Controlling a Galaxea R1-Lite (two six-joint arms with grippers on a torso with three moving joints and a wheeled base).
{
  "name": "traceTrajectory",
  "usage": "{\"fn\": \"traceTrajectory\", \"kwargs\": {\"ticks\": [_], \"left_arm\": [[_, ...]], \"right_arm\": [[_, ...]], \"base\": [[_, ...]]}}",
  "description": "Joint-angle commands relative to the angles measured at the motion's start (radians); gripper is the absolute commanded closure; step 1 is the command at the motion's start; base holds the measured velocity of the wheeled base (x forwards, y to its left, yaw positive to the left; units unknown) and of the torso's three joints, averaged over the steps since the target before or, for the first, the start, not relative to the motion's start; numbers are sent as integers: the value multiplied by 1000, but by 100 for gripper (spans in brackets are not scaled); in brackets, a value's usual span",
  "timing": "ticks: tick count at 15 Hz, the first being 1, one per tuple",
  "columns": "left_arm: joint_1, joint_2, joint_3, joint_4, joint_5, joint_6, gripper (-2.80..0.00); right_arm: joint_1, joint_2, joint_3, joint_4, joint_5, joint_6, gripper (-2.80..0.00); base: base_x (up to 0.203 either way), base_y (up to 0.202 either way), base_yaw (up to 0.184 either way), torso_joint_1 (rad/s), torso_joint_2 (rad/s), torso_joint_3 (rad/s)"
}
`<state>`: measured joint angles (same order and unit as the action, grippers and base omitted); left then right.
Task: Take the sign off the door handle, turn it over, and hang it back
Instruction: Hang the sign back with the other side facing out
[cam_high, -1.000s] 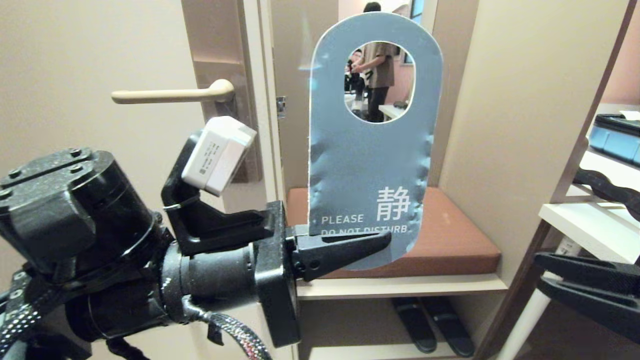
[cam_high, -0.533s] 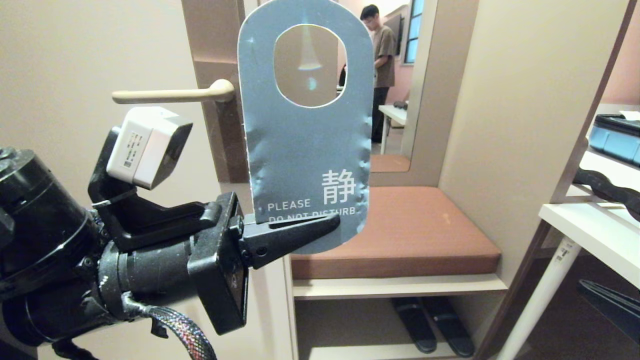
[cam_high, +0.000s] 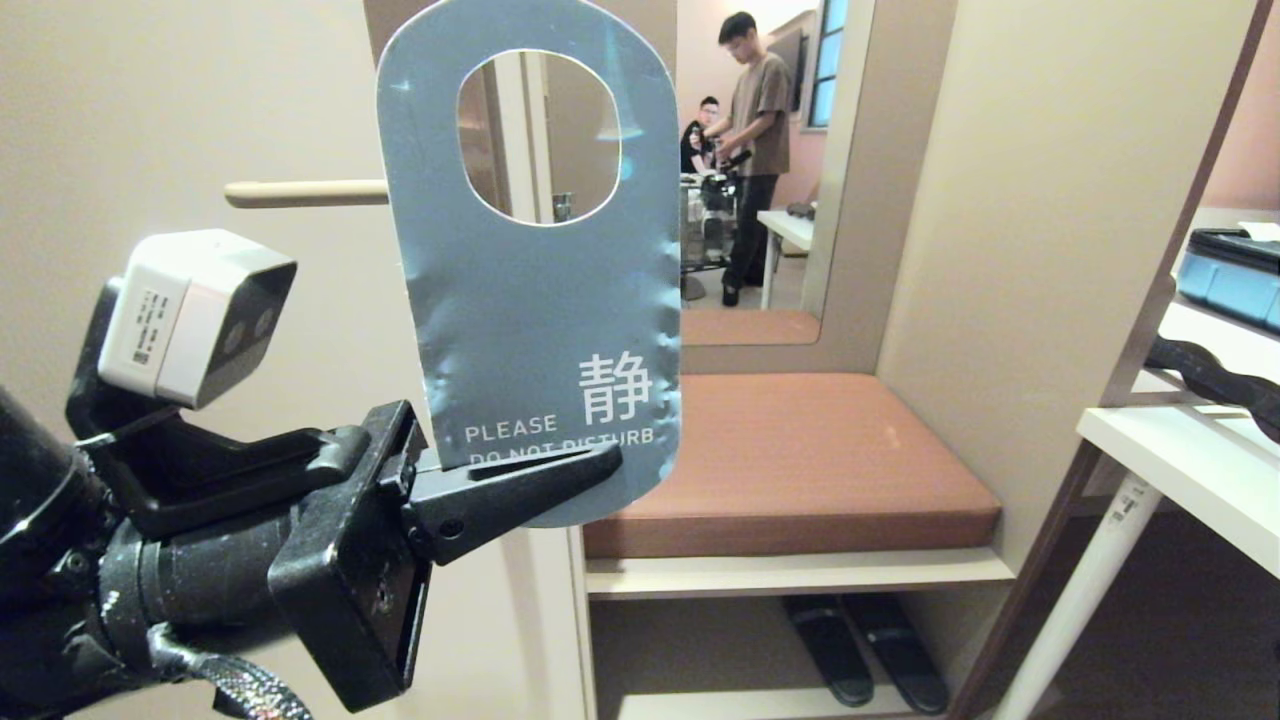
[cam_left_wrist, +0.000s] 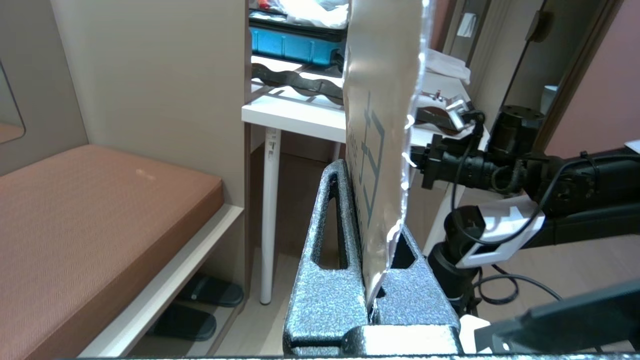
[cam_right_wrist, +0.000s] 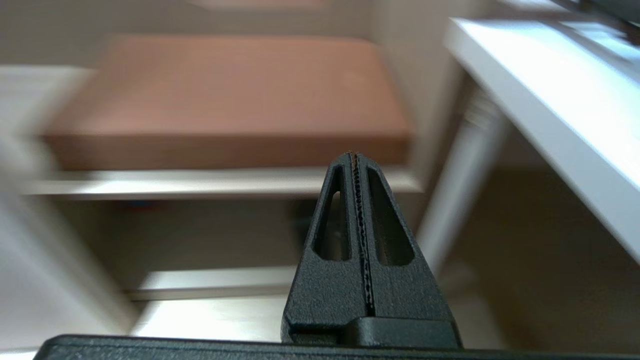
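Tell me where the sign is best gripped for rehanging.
Judging by its pose: the bottom edge, where the left gripper pinches the sign from the left side. It stands upright, so the hole at the top stays free for the door handle.

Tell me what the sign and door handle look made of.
The sign looks like thin glossy card, probably laminated: its blue face is dimpled near the edges and catches glints. The door handle has a smooth, matte cream finish; whether painted metal or plastic can't be told.

Printed in white on the blue face of the sign (cam_high: 530, 300): "PLEASE DO NOT DISTURB", beside the character "静".
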<state>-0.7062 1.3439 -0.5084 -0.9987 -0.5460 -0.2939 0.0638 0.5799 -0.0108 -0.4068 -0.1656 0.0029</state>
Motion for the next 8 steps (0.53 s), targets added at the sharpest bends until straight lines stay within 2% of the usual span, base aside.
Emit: {"fn": "traceTrajectory", "kwargs": {"ticks": [1, 4, 6, 8], "left_arm": [[3, -21, 20, -6, -3, -2, 0], [20, -25, 30, -5, -3, -2, 0], [31, -25, 33, -4, -3, -2, 0], [34, -25, 41, -3, -3, -2, 0]], "right_arm": [[-84, -25, 9, 22, 8, -19, 0], [-91, -155, 11, 117, 117, -45, 0], [-90, -286, 9, 227, 184, -63, 0], [-84, -359, -5, 366, 218, -80, 0]], "base": [[0, 0, 0, 0, 0, 0], [0, 0, 0, 0, 0, 0], [0, 0, 0, 0, 0, 0], [0, 0, 0, 0, 0, 0]]}}
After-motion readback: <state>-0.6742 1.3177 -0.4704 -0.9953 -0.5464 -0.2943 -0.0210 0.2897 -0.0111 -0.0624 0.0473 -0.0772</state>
